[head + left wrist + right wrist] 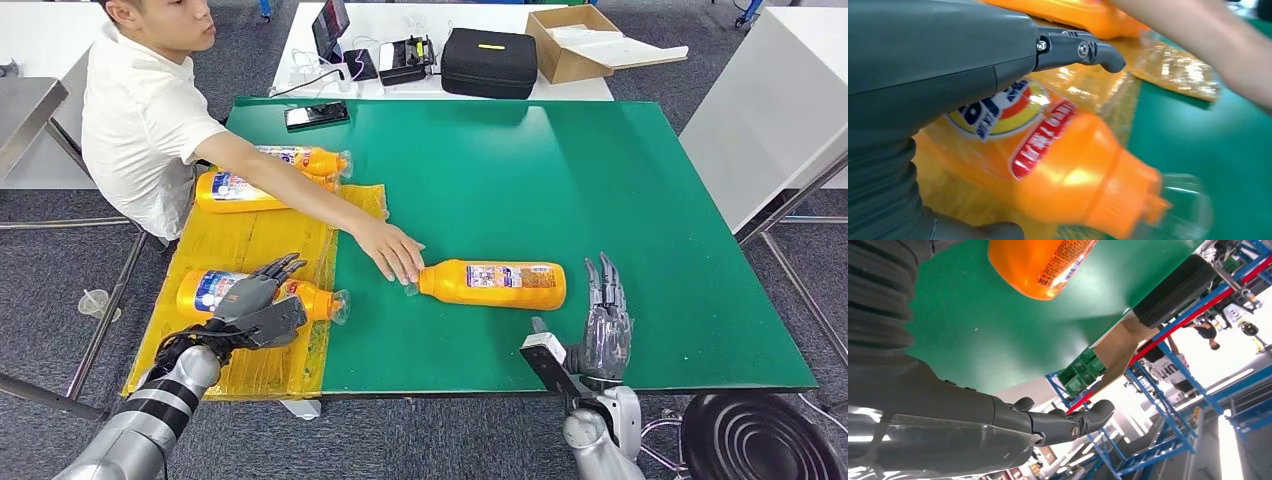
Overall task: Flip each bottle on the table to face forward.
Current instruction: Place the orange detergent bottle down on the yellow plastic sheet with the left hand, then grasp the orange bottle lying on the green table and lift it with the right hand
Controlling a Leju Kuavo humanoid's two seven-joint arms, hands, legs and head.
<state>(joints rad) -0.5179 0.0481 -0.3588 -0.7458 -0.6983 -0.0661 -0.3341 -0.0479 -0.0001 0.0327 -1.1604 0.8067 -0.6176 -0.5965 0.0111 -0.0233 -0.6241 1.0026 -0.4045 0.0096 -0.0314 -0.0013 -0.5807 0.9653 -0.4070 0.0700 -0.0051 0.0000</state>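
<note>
- Orange bottles, four, all on their sides on the green table point(620, 200); three lie on a yellow sheet point(250, 250) at the left side.
- Left hand point(255, 305) lies over the near bottle point(225, 288) on the sheet, fingers draped across the label end; cap points toward the table's middle. Left wrist view has the index finger above the bottle body point(1048, 165) (blurred, and the far side of the bottle is hidden). Whether it is truly clamped I cannot tell; the hand looks placed for a roll or a lift.
- Right hand point(603, 320) stands upright just beside the base of the mid bottle point(495, 284), fingers straight and spread, holding nothing. Right wrist view shows the orange base point(1040, 265) apart from the thumb point(1068, 422). Judged: waiting, flat side ready to take the bottle.
- Person's hand point(392, 252) rests at the cap end of the mid bottle, arm reaching across the sheet; likely setting it within the right hand's reach.
- Far bottles point(265, 180), a pair, lie close together at the sheet's back edge, under the person's arm.
- Step in hand, as I read it: left hand over the near bottle, not turning it; the others are not yet dealt with.
</note>
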